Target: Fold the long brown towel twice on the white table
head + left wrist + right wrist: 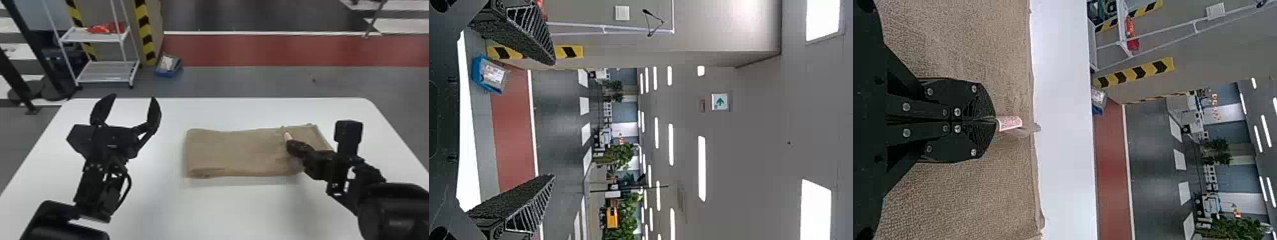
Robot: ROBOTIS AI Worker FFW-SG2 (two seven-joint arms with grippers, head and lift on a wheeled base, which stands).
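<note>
Two grippers share the work over the white table (236,213), seen here with twelve o'clock as the table's far side. The right gripper (289,144) has its fingers closed together, with a pale tag (1010,123) sticking out from between the tips. That small grip is probably meant to control the cloth by its far edge, either for drawing a layer over or for straightening it; which one, the views cannot settle. The left gripper (132,98) is spread wide with nothing between its fingers, held off the cloth, likely so that it neither drags nor pins a layer.

The long brown towel (236,151) lies flat, long side running from nine to three o'clock. Layers at its seven o'clock corner suggest at least one fold is made. From the right gripper's tips, most of it spreads toward eight o'clock, with a shorter part passing beneath toward three. From the left gripper it lies at four o'clock, well apart.
</note>
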